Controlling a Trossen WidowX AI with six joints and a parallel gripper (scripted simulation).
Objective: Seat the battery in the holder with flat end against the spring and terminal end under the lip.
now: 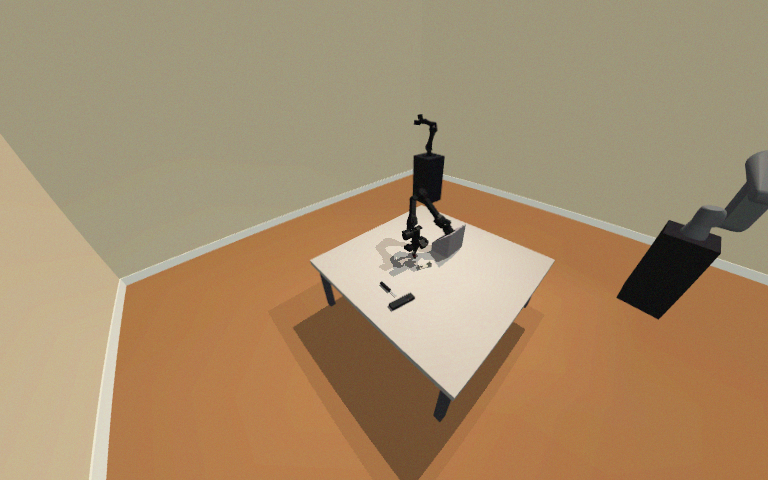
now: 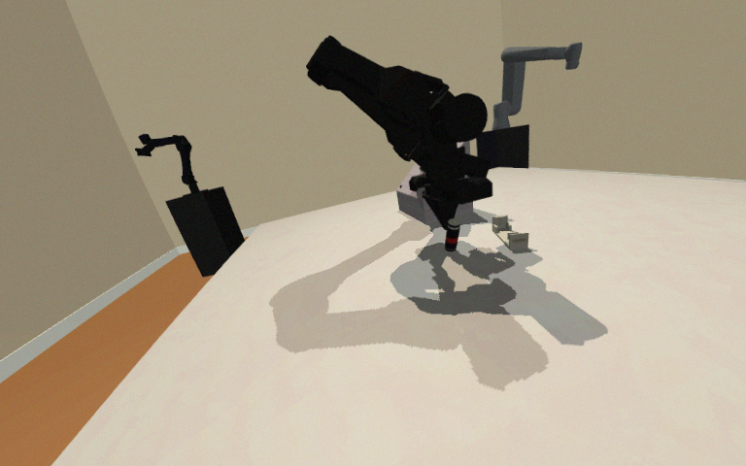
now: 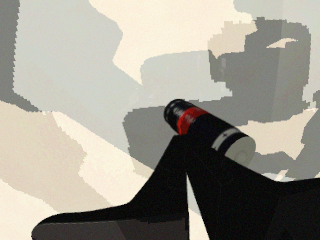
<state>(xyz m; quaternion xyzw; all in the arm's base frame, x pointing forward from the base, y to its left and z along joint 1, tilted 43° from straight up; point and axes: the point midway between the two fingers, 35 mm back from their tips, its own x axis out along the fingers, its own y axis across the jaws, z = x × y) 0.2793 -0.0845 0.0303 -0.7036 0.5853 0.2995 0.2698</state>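
The battery [image 2: 451, 240] [image 3: 192, 118] is black with a red band and a pale plus-marked end. It stands on the table, leaning slightly, with the plus end up. My gripper [image 2: 445, 226] [image 3: 180, 142] is shut with nothing between its fingers. Its tips are right against or just beside the battery's side; whether they touch it cannot be told. The pale holder [image 2: 517, 242] lies on the table to the right of the battery in the exterior view, with an upright wall at each end and nothing in it. The holder is not visible in the wrist view.
A grey wedge-shaped block [image 1: 448, 244] [image 2: 412, 207] stands behind the gripper. A small screwdriver [image 1: 385, 286] and a dark oblong thing [image 1: 401, 301] lie near the table's left edge in the top view. Other arms stand on black pedestals off the table.
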